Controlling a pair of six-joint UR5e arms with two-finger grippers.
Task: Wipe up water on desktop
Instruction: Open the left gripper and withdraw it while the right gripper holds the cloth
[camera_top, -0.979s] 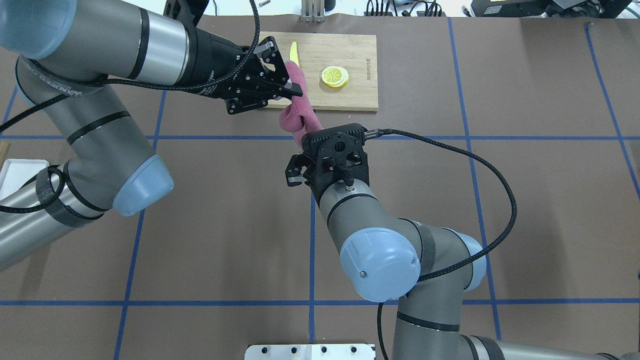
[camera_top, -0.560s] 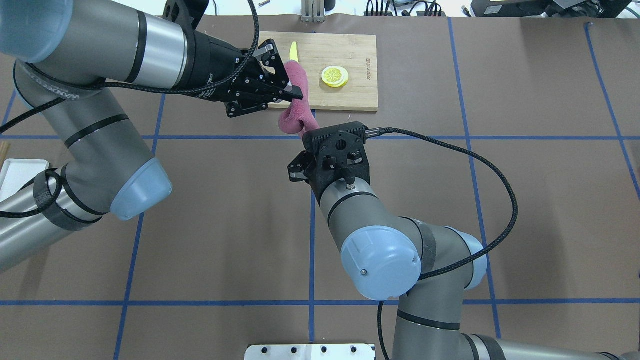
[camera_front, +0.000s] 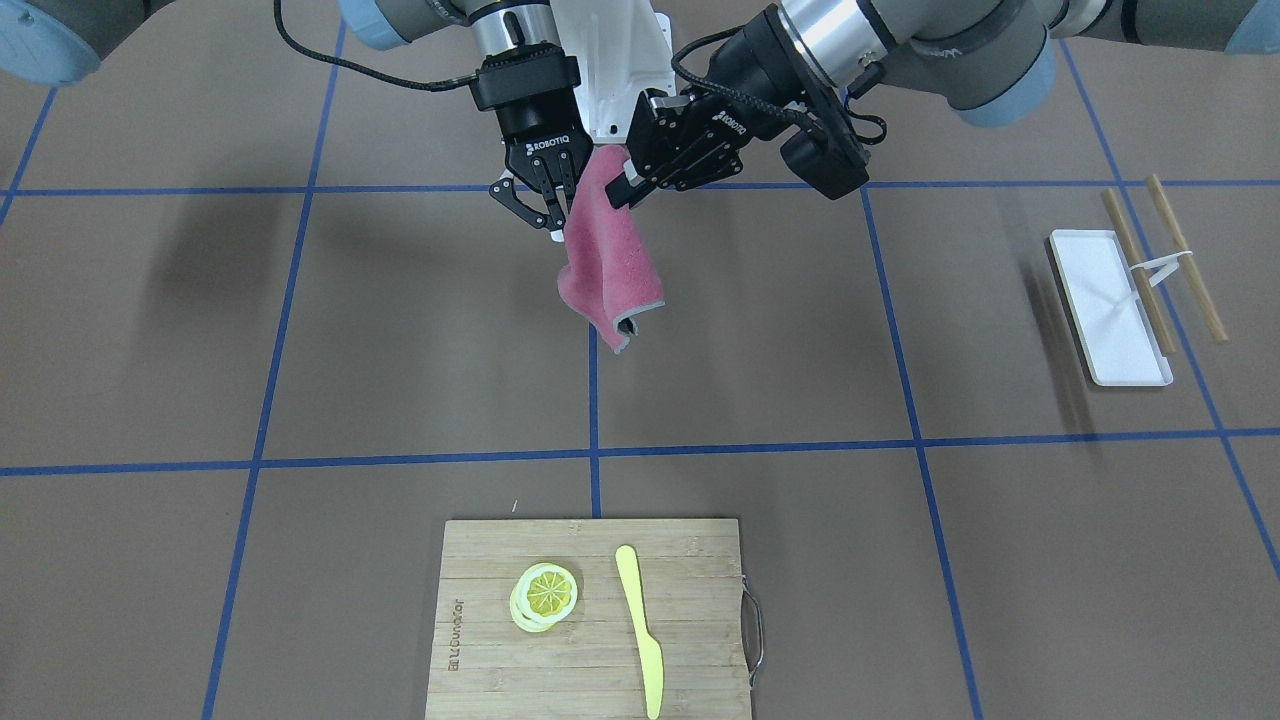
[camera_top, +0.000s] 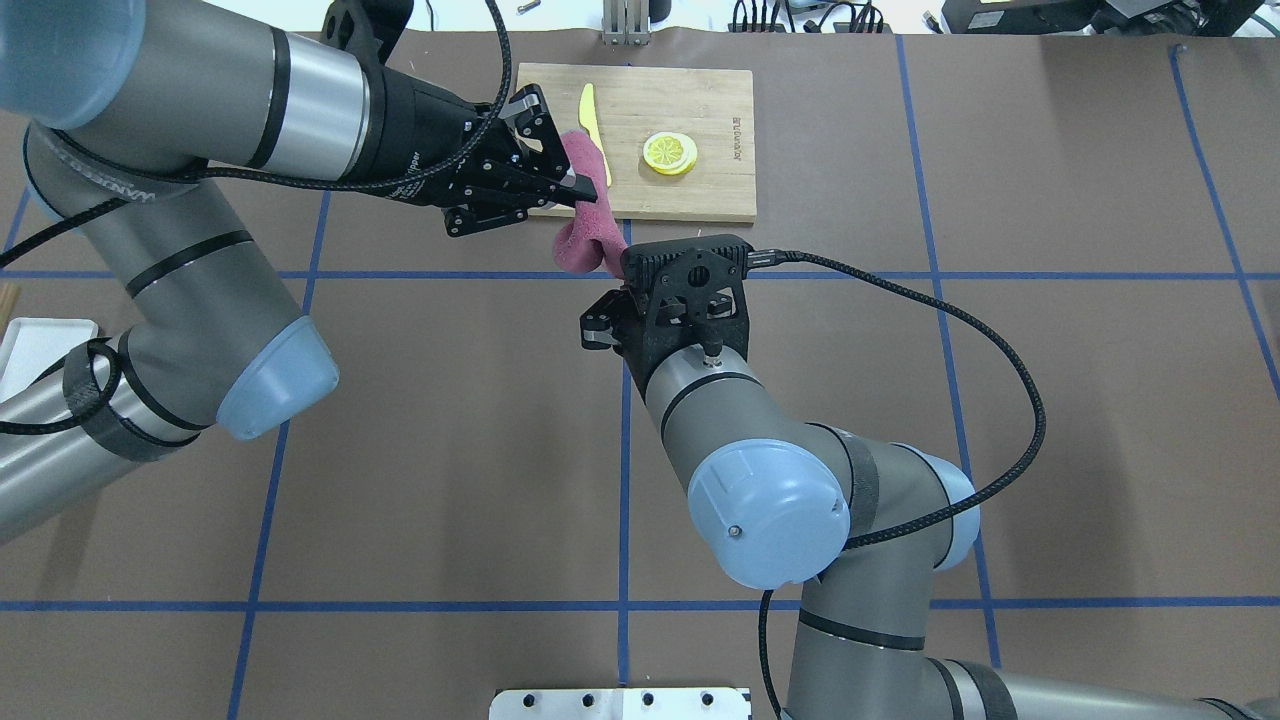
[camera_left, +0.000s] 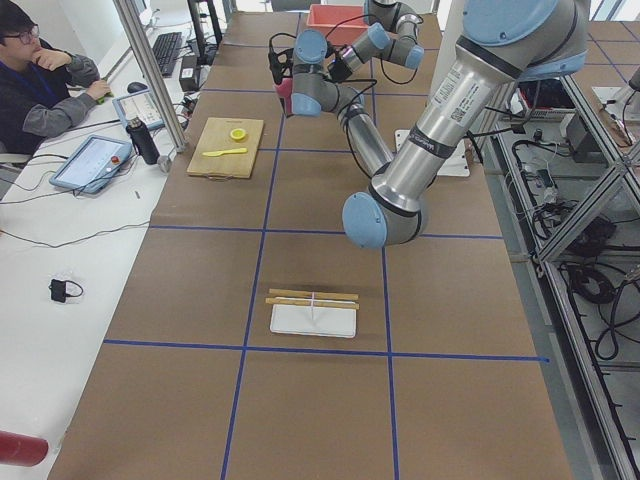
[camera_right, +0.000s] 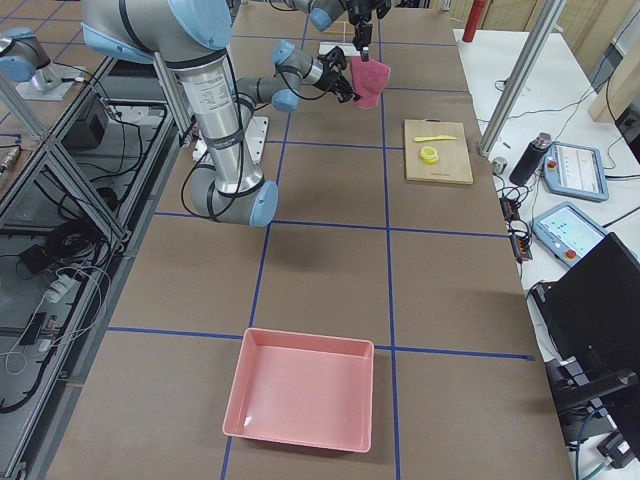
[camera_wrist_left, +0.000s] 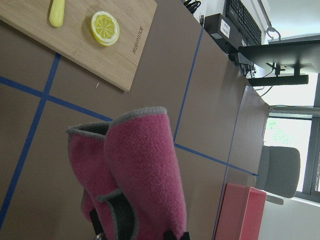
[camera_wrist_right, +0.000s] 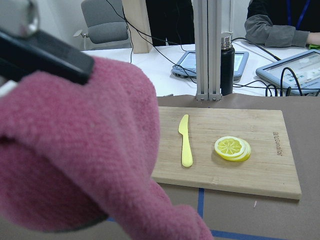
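Note:
The brown desktop (camera_top: 1000, 400) with blue tape lines also shows in the front-facing view (camera_front: 300, 350); I see no water on it. A pink cloth (camera_front: 610, 260) hangs in the air above it. My left gripper (camera_front: 620, 190) is shut on the cloth's top edge, also seen from overhead (camera_top: 585, 190). My right gripper (camera_front: 548, 222) points down beside the cloth with its jaws shut on the cloth's edge. From overhead, the right wrist hides its fingertips. The cloth fills the near part of both wrist views (camera_wrist_left: 145, 175) (camera_wrist_right: 85, 150).
A bamboo cutting board (camera_top: 700, 190) at the far edge carries lemon slices (camera_top: 670, 152) and a yellow knife (camera_top: 588, 105). A white tray (camera_front: 1105, 300) with wooden sticks lies on the robot's left. A pink bin (camera_right: 300, 400) sits far on its right.
My right gripper has closed on the hanging cloth. My left gripper has held the cloth in place.

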